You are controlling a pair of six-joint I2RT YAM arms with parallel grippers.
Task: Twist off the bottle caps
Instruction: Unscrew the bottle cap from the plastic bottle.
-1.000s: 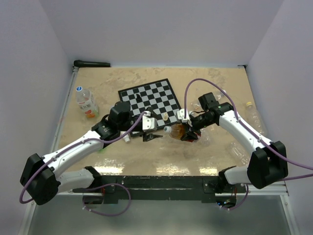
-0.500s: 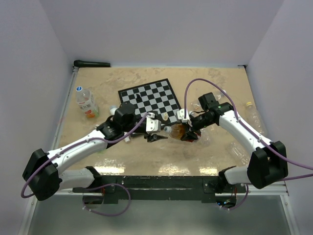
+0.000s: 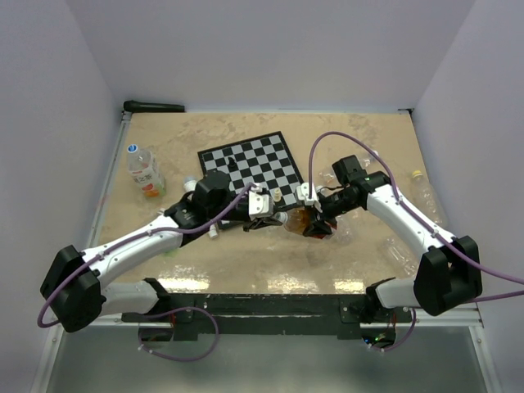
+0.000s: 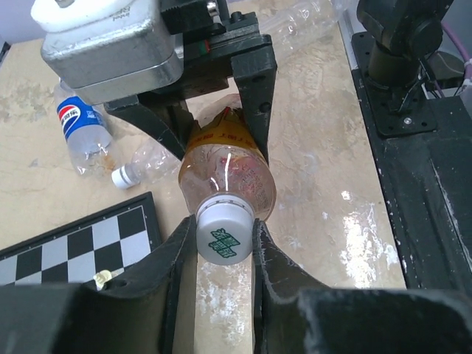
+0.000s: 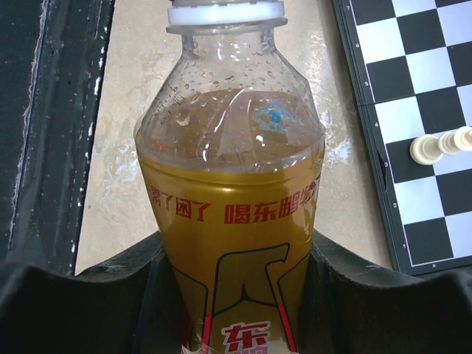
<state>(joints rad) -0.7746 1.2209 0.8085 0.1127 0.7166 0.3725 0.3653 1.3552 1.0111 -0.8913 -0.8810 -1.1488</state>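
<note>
In the middle of the overhead view, just below the chessboard [image 3: 250,161], the two arms meet over a bottle [image 3: 299,219] of amber drink lying on its side above the table [image 3: 246,262]. The right gripper [image 3: 315,223] is clenched around the bottle's labelled body; in the right wrist view its dark fingers [image 5: 110,295] press on both sides of the yellow label at the bottom of the frame. The white cap [image 5: 225,13] sits at the top centre of that view, screwed on the neck. The left gripper [image 4: 225,236] is closed on this cap: in the left wrist view, low in the centre, the two black fingers [image 4: 177,254] touch the ribbed sides of the cap and its green-printed top faces the camera. At the upper left of the overhead view another bottle [image 3: 143,172] stands on the table. One cream chess piece stands at the board's edge, right of the right wrist frame.
</note>
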